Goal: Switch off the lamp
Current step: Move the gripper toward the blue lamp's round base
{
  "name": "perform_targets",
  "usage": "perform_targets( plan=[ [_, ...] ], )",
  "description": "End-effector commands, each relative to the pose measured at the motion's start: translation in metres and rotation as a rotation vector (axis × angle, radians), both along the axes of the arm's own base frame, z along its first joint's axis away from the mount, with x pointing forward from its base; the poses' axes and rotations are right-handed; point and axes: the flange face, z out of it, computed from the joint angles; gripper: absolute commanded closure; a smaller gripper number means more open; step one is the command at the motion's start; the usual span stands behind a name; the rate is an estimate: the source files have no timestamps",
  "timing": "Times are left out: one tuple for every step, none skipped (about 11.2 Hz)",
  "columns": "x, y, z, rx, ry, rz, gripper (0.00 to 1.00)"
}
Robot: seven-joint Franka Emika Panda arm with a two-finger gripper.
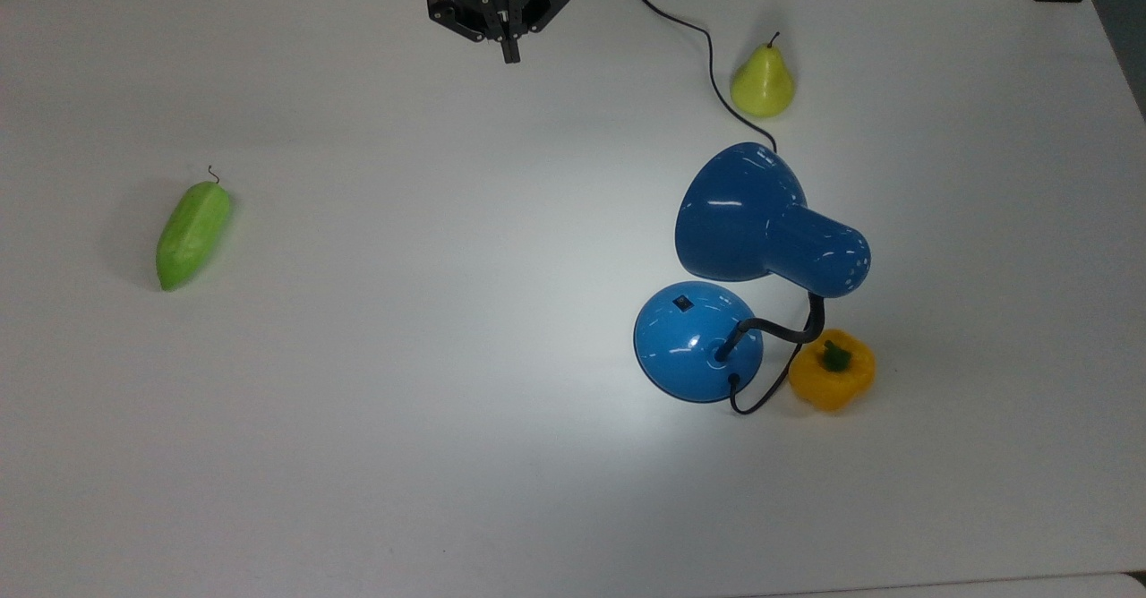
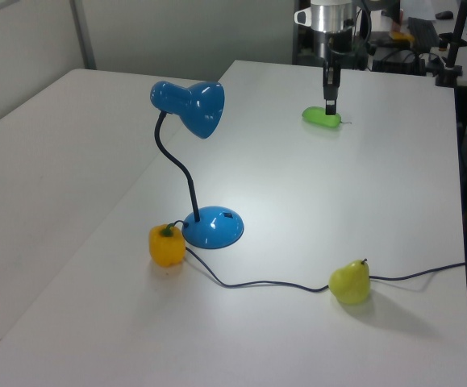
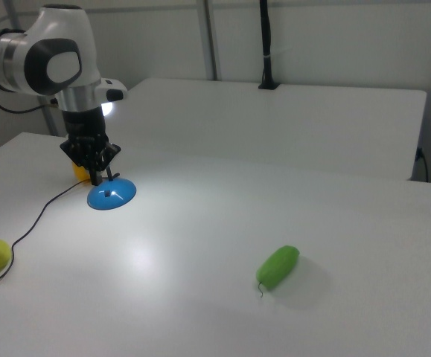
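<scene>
We log the lamp [image 1: 752,276] as lit: a bright patch falls on the white table [image 1: 448,455] under its shade [image 1: 756,217]. It stands well away from the pincer [image 1: 510,54], toward the top view's lower right, with the yellow-green pear [image 1: 762,81] between the two and off to the top view's right of that line. The black cord [image 1: 698,38] runs from near the pincer past the pear toward the lamp.

Handling, as we judge it: the domed blue base [image 1: 698,340] looks glossy and rigid, probably light enough to slide if pushed sideways. The black neck [image 1: 788,329] is bendy, so pushing on the shade would only flex it. We would not grasp anything. The contact point is the small black switch [image 1: 683,303] on the base, on the side that faces the pincer in the top view. A press straight down there should keep the base from skating.

Pincer state: fingers drawn together to a single narrow tip, holding nothing and touching nothing, hovering above the table near its far edge in the top view. That closed tip suits poking a small switch.

Bystanders: a yellow bell pepper [image 1: 833,370] sits just beyond the base, on the side away from the pincer. A green cucumber-like fruit [image 1: 192,234] lies far off toward the top view's left.
</scene>
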Motion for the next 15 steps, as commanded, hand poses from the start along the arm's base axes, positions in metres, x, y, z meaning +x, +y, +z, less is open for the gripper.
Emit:
perform_targets(
  plan=[
    [0.014, 0.016, -0.018, 0.043, -0.035, 0.02, 1.0],
    [0.018, 0.018, -0.024, 0.045, -0.04, 0.019, 1.0],
    [0.025, 0.024, -0.033, 0.045, -0.055, 0.022, 1.0],
    [0.031, 0.031, -0.043, 0.045, -0.07, 0.027, 1.0],
    [0.038, 0.033, -0.056, 0.046, -0.085, 0.023, 1.0],
    [0.044, 0.041, -0.064, 0.049, -0.104, 0.028, 1.0],
    [0.047, 0.044, -0.067, 0.053, -0.125, 0.029, 1.0],
    [0.051, 0.052, -0.073, 0.075, -0.141, 0.026, 1.0],
    [0.053, 0.062, -0.075, 0.093, -0.169, 0.028, 1.0],
    [0.056, 0.065, -0.076, 0.098, -0.197, 0.024, 1.0],
    [0.059, 0.07, -0.079, 0.103, -0.22, 0.009, 1.0],
    [0.062, 0.088, -0.095, 0.104, -0.225, 0.023, 1.0],
    [0.066, 0.099, -0.103, 0.109, -0.262, 0.034, 1.0],
    [0.068, 0.111, -0.113, 0.111, -0.277, 0.048, 1.0],
    [0.068, 0.121, -0.121, 0.111, -0.276, 0.064, 1.0]
  ],
)
